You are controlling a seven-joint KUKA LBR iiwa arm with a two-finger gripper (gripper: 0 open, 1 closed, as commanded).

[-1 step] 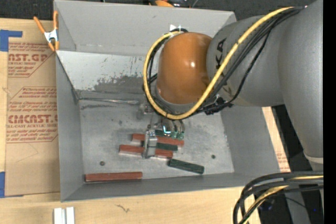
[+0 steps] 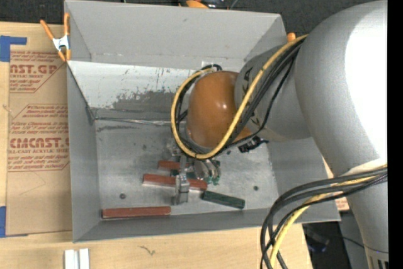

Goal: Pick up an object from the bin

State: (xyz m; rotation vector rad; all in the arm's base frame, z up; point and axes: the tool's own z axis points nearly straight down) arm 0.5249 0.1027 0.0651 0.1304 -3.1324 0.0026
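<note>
Rust-red long bar (image 2: 135, 212): leftmost thing, flat on the floor of the grey metal bin (image 2: 113, 154) close to its 6 o'clock wall. Its long axis runs 9 to 3 o'clock, and it lies with its right end close to the gripper (image 2: 183, 189), at about 8 o'clock from it.

Moving right, you meet the shorter red-brown bar (image 2: 158, 181) near the middle of the bin floor. Its long axis also runs close to 9 to 3 o'clock, and its middle passes under the gripper. This is the relation to watch: the gripper stands over about the middle of the bar, so the bar stretches away from it toward both 9 and 3 o'clock. A hold across the narrow side, along the 12-to-6 line, looks the likelier one. A lift from near the middle may keep the bar level.

A smaller red piece (image 2: 168, 165) lies just beside the gripper at 11 o'clock.

Right of the gripper, a small green thing (image 2: 214, 179) sits near at 2 o'clock. A dark green stick (image 2: 223, 200) lies at 4 o'clock, its axis running 10 to 4.

The orange wrist cover (image 2: 211, 110) and looped cables (image 2: 179, 104) hide the floor at 12 o'clock. You cannot tell whether the gripper is open or closed, nor whether it touches the bar.
</note>
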